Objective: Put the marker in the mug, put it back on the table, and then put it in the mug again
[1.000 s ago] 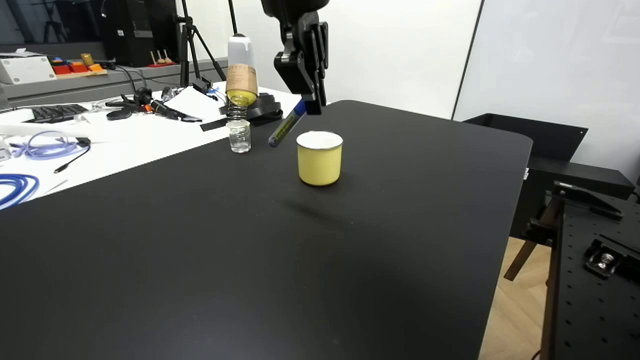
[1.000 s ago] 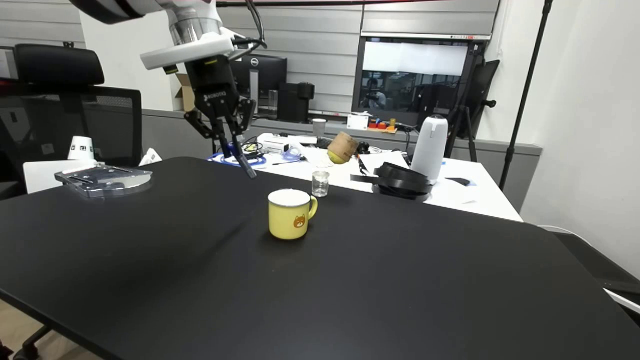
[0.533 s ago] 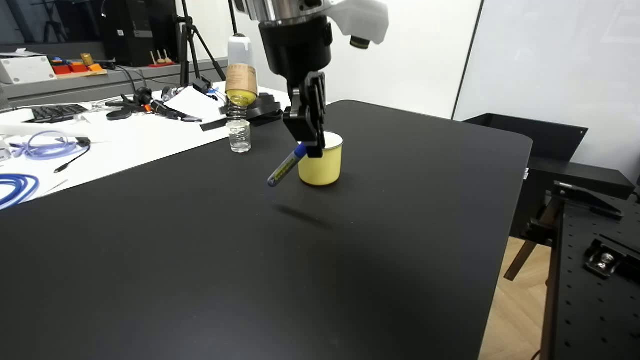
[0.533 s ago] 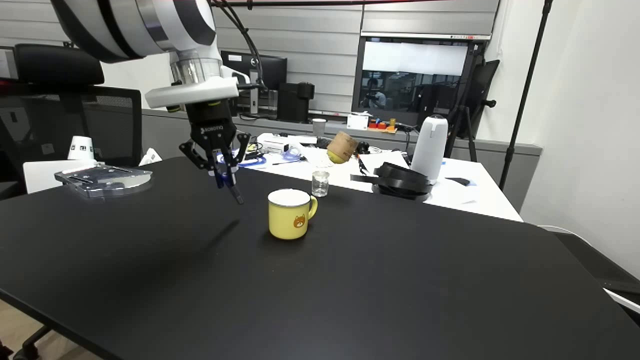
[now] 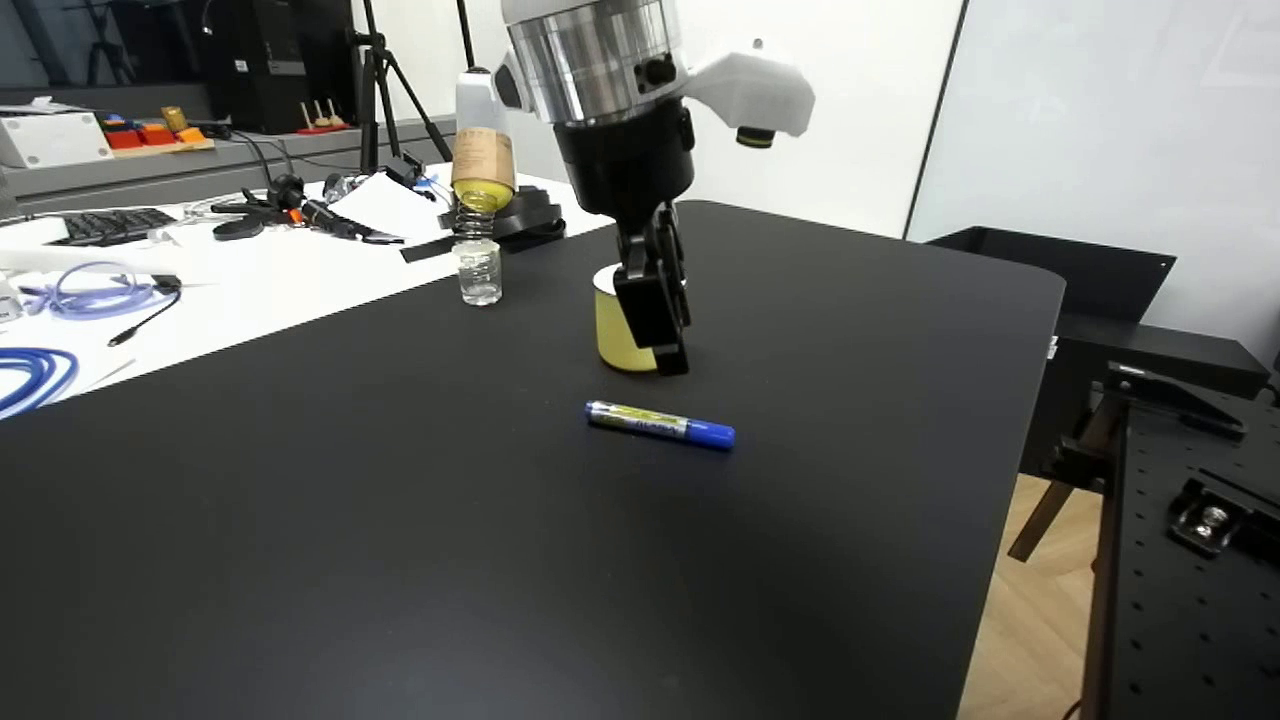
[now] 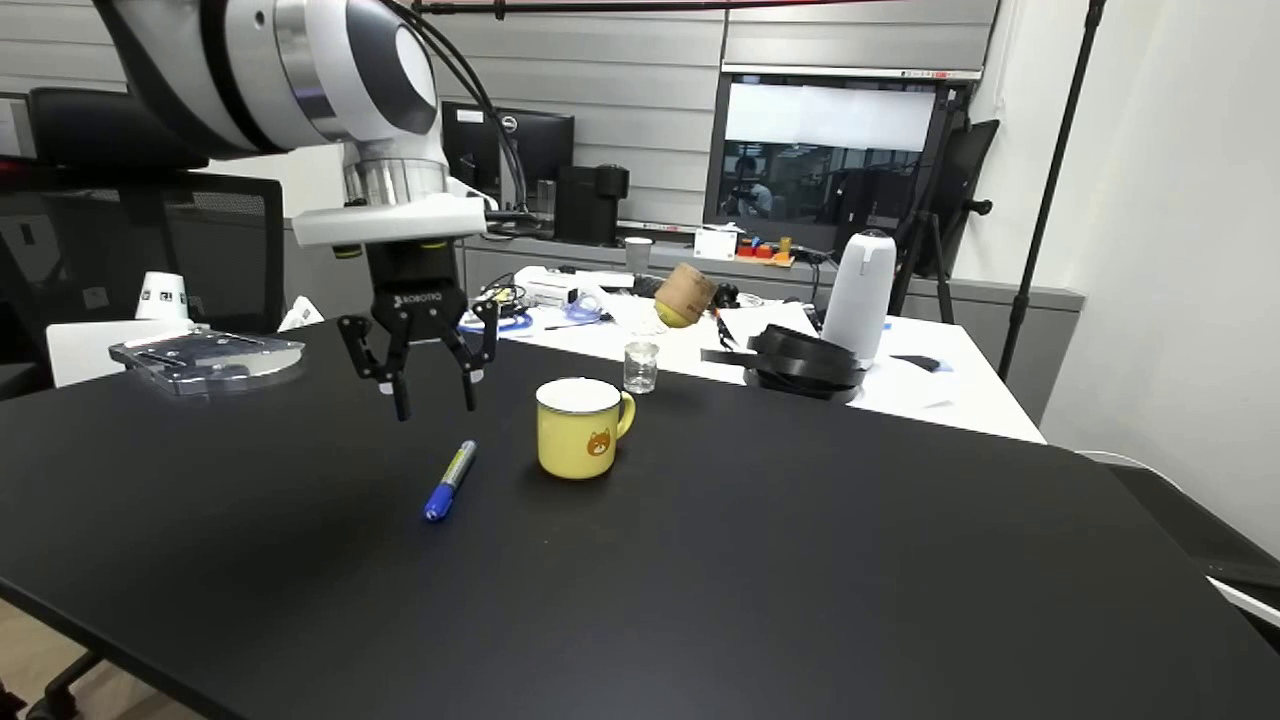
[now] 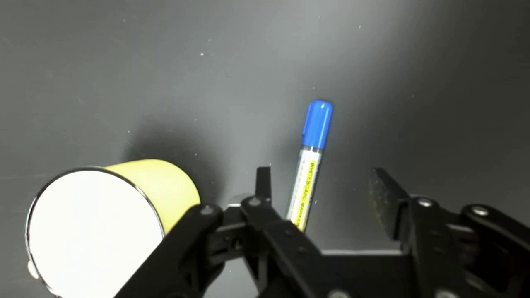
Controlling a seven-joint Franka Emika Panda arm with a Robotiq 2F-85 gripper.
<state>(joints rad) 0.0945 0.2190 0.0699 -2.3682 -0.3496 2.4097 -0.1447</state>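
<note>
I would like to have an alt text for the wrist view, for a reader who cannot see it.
A blue-capped whiteboard marker lies on the black table, seen between the open jaws of the robot's gripper, which hides the marker's lower end. At lower left, a yellow mug stands upright, its round opening bright white.

The arm (image 6: 255,70) wore a smooth shell (image 6: 345,75) of white and pale grey, crossed by a thin black band (image 6: 221,80) and a silver ring (image 6: 302,70); a dark grey oval panel (image 6: 385,95) framed a white disc (image 6: 413,60). Slim black cables (image 6: 468,75) ran outside it. A shiny metal collar (image 5: 590,65) carried a dark knob (image 5: 655,71), and from the white bracket (image 5: 757,88) jutted a black stub (image 5: 755,134) ringed yellow-green. The gripper (image 6: 436,408) was black, lettered ROBOTIQ in white, with jointed links (image 7: 277,236), silvery screw heads (image 7: 425,202) and slim, straight fingers (image 6: 401,399).
</note>
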